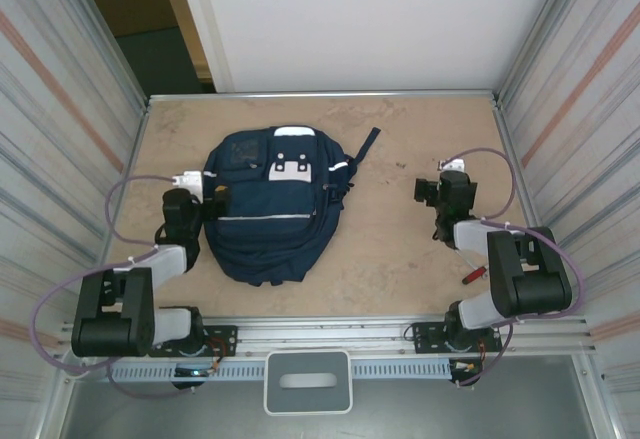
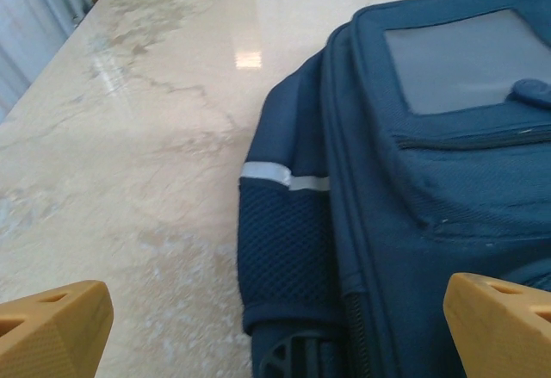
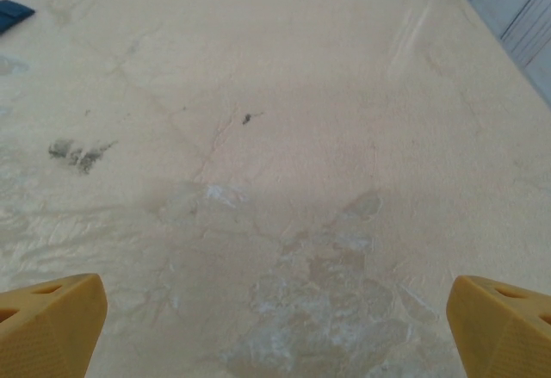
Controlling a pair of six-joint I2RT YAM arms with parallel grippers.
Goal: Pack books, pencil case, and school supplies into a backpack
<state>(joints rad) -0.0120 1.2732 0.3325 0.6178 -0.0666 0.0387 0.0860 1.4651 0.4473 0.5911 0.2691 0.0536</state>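
- While the backpack (image 1: 275,209) lies flat on the worktop (image 1: 400,259) with its front face up, its body appears filled out and the front pocket zip (image 2: 465,141) looks drawn shut.
- Contents: the fabric hides whatever is inside. Judgement: the books, pencil case and supplies are most likely already in the backpack. This cannot be confirmed.
- Left tool (image 1: 205,191): just beside the upper left edge of the backpack, jaws wide, holding nothing. In the left wrist view its fingers (image 2: 52,326) stand far apart, with the mesh side pocket (image 2: 284,257) of the backpack ahead of them.
- Right tool (image 1: 440,187): well apart from the backpack, on its right side, jaws wide, holding nothing. Its fingers (image 3: 52,322) hang above bare worktop.
- Screwdriver (image 1: 472,275): red-handled, lying on the worktop to the right of the backpack, nearer the arm bases than the backpack is. It is not part of the load.
- Progress, as a judgement: loading appears complete or very nearly so, since both tools are empty and neither grips the backpack.
- Left to check: whether the main zip is fully closed, which cannot be told from above.
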